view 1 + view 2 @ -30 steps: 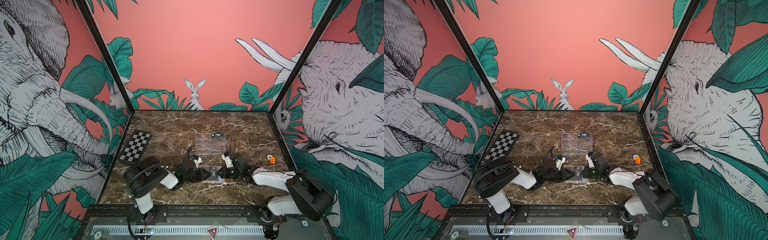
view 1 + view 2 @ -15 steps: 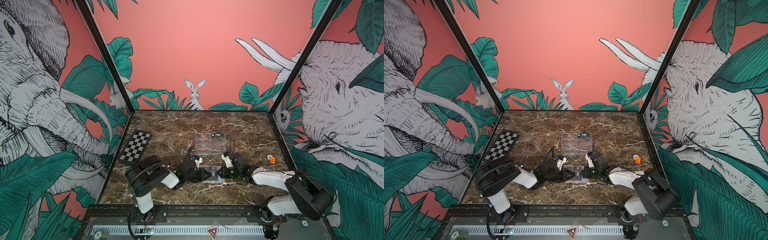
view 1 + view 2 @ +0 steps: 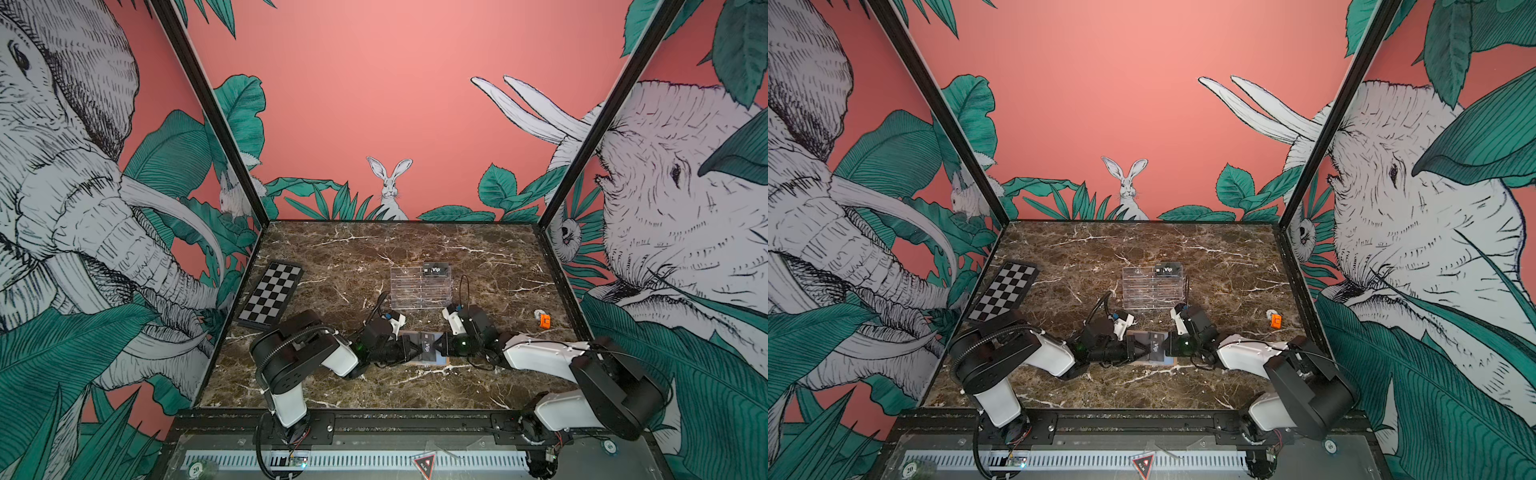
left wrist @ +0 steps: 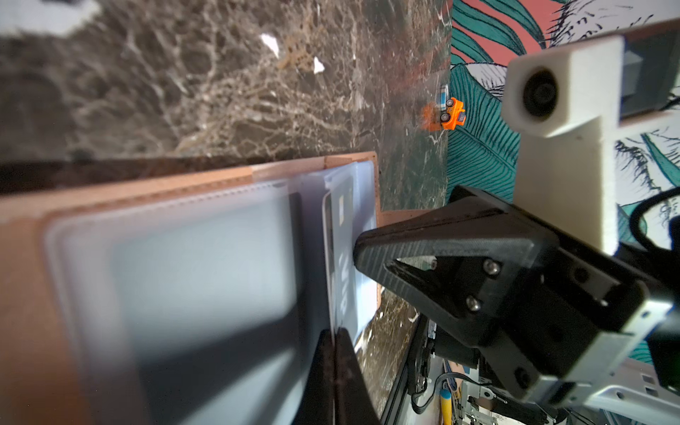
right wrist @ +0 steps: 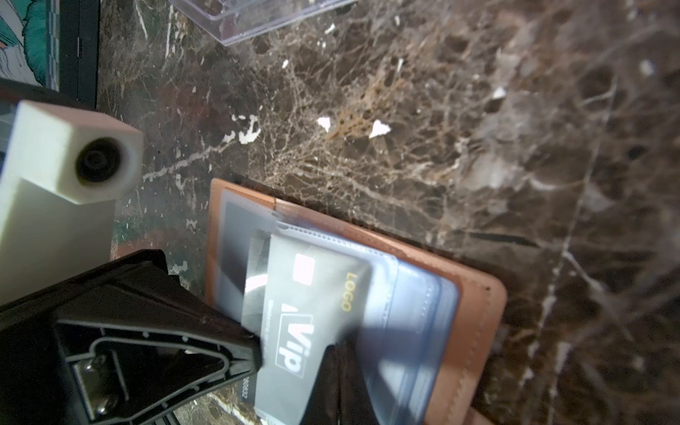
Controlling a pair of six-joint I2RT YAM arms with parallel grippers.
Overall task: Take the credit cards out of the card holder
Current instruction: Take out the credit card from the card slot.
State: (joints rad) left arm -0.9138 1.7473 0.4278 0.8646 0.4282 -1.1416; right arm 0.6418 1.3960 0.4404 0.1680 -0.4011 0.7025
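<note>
One card (image 3: 435, 269) sits on the stand (image 3: 417, 291); a second card (image 5: 312, 312) is half out of the holder (image 5: 474, 294), left gripper (image 4: 333, 342) pinching it, right gripper (image 3: 439, 345) clamping the holder.

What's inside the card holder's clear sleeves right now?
One dark Vip card shows in a clear sleeve of the open card holder, partly sticking out. Whether others lie beneath it is hidden.
</note>
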